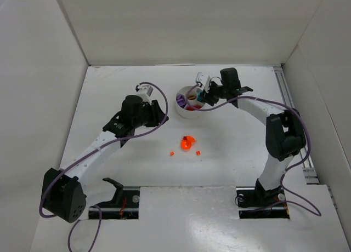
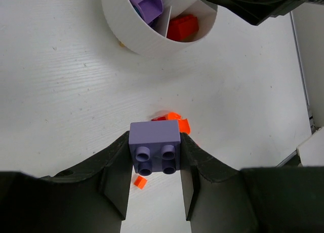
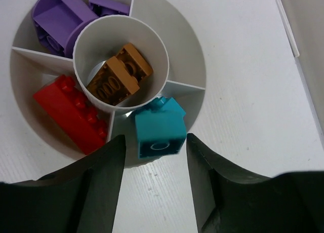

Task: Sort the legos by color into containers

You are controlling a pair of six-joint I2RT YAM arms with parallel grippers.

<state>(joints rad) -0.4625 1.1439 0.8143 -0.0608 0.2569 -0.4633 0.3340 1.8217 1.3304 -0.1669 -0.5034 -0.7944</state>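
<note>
Top view: the dish [image 1: 182,112] stands on the table [image 1: 109,153]; the right claw [image 1: 201,95] hangs over its 2 o'clock edge; orange bits [image 1: 188,143] lie at its 6 o'clock, apart from it.

Left wrist view: the left claw [image 2: 154,142] is clamped on a lilac brick [image 2: 155,151], above the table; the dish is at 12 o'clock.

Right wrist view: the fingers stand apart around a teal brick [image 3: 159,132] at the rim of the 6 o'clock wedge; purple bricks [image 3: 58,17] lie at 11, a red brick [image 3: 71,114] at 8, brown bricks [image 3: 119,73] in the well. A finger brushing the teal brick while lifting could tip it over the rim; the arms could also collide, as both need the dish.
</note>
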